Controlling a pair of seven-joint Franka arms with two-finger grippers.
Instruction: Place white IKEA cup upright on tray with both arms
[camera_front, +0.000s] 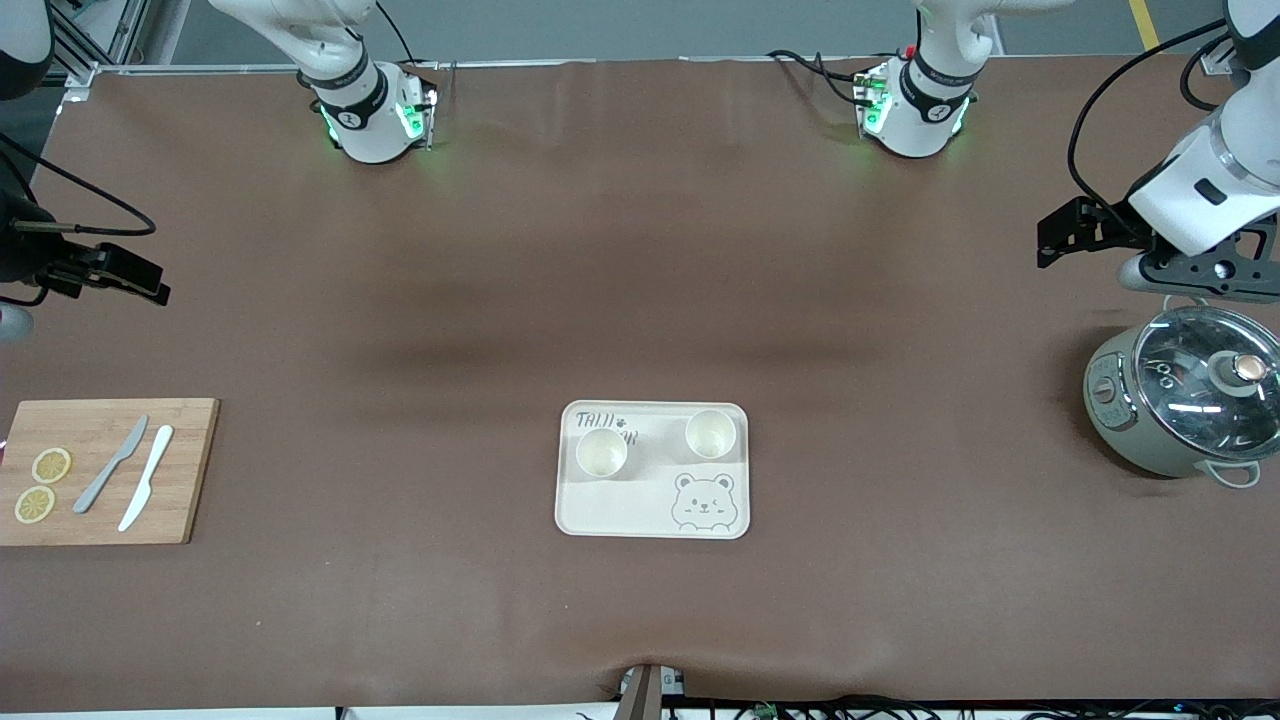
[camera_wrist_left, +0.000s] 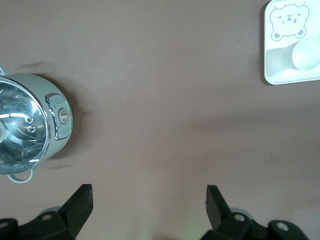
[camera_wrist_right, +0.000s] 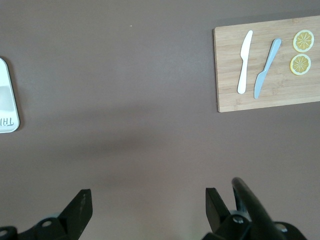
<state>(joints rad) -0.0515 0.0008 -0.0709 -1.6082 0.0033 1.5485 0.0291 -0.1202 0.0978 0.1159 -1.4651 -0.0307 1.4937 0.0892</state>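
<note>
**Both cups already stand upright on the tray, with your arms pulled back.**

From the bear drawing, one white cup sits at ten o'clock and the other cup at twelve (mouths up, so the job looks finished). Your left gripper hangs spread and empty over bare table beside the pot; your right gripper, equally spread and empty, waits near the cutting board, leaving the tray unobstructed.

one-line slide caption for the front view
Two white cups upright on the tray; left gripper and right gripper open at the table's ends.
</note>
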